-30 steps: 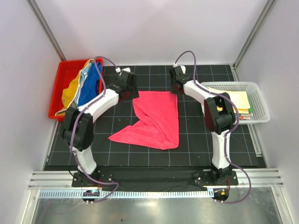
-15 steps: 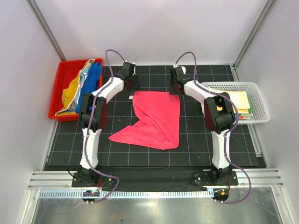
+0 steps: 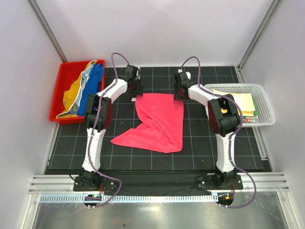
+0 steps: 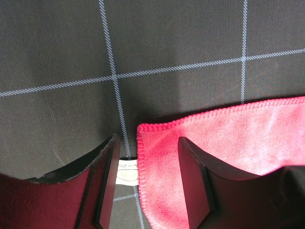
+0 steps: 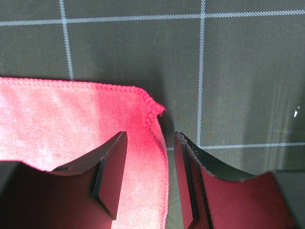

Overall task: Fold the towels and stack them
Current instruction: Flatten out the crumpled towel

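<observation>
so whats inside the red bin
The red bin holds a blue towel, a yellow towel and a pale towel between them, heaped. Anything beneath them is covered.

top: overhead, far | wrists: close, downward | shared: probably pink towel (image 3: 159, 121) corners

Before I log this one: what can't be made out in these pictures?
- Wrist views: most of the pink-red towel, cut off by frame edges and tool fingers.
- Left wrist: print on the tag, too small.
- Top view: how many towels lie bunched in the red bin.
</observation>
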Controlling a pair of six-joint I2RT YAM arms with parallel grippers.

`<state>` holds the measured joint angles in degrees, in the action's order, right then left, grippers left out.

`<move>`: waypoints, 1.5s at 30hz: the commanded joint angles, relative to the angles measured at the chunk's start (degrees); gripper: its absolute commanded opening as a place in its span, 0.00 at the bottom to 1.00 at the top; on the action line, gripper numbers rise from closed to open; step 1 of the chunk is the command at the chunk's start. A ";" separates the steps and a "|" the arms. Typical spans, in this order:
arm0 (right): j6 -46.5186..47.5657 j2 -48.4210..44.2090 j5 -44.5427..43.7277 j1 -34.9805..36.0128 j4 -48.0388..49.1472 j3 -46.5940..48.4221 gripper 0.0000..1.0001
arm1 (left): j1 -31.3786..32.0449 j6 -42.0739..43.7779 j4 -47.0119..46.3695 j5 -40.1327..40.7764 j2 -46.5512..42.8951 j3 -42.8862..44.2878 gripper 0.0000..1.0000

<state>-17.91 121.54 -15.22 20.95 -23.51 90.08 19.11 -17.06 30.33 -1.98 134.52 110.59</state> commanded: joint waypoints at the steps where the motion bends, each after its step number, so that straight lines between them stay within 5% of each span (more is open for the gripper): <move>1: -0.90 -1.30 0.89 -1.17 2.76 -0.43 0.51 | -0.31 1.50 0.61 -1.97 1.18 1.65 0.54; 17: -3.45 2.65 9.33 -3.02 6.10 0.18 0.47 | -0.31 -0.96 -2.20 -4.53 1.54 -1.95 0.39; 21: -3.45 3.27 9.42 -3.11 6.11 0.18 0.43 | -0.31 -1.13 -2.46 -4.79 1.89 -1.87 0.24; 26: -3.10 3.88 9.42 -3.46 5.75 1.15 0.25 | -0.31 -1.31 -2.90 -3.30 1.45 -1.60 0.00; 31: -2.57 1.96 9.69 -3.37 5.84 2.11 0.05 | -0.39 -1.40 -7.20 0.13 -4.07 -3.79 0.00; 45: 1.39 -17.02 9.33 -2.93 0.75 4.58 0.01 | 0.22 -3.24 -20.21 4.79 -33.84 -21.26 0.00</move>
<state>-17.96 112.75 -5.80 17.78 -22.46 91.88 19.14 -19.57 16.47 1.10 109.21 92.25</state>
